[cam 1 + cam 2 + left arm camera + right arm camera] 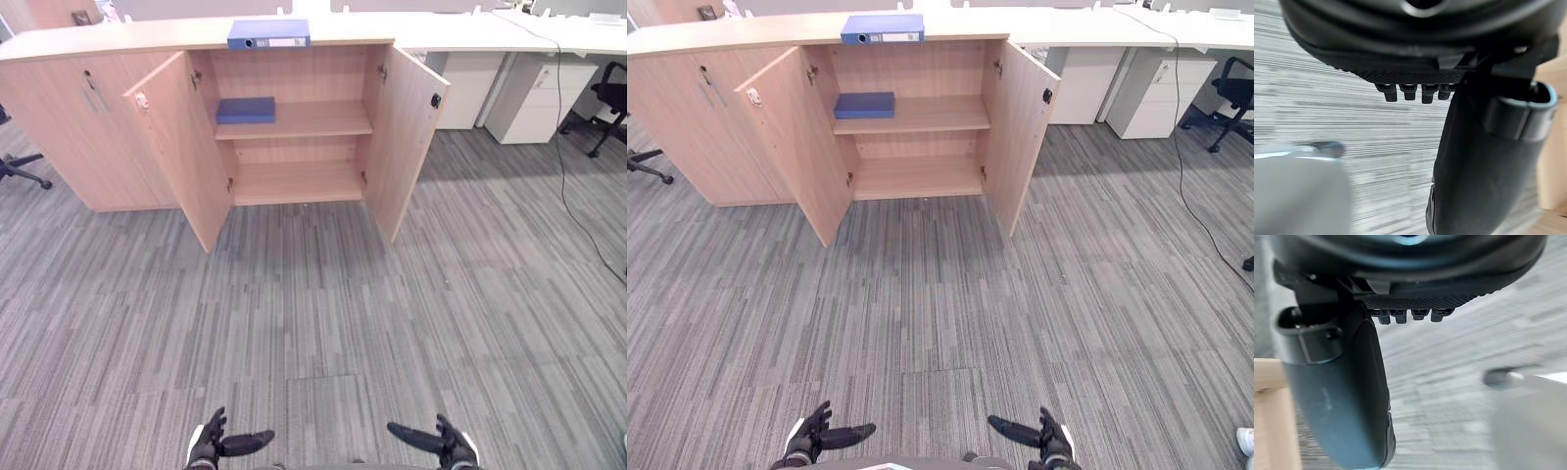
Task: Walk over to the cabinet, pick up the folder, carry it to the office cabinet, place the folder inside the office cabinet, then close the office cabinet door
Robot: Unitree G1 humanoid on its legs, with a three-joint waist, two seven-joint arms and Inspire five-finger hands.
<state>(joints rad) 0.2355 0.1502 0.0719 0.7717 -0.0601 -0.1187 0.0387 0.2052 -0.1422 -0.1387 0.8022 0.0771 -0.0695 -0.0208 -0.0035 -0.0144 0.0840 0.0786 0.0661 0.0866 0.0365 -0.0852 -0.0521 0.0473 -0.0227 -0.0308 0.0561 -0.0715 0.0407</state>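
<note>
A blue folder with a white spine label lies flat on top of the light wooden cabinet, several steps ahead across the carpet. Both cabinet doors, the left door and the right door, stand wide open. A flat blue folder-like item rests on the left of the upper shelf, and the lower shelf is bare. My left hand and right hand hang low at the near edge, far from the cabinet. Both are open and hold nothing, as the left hand and right hand show in their wrist views.
A closed cabinet section adjoins on the left. White drawer units stand under the desk at the right, with a black cable trailing down to the floor. Office chairs sit at the far left and far right. Grey carpet lies between.
</note>
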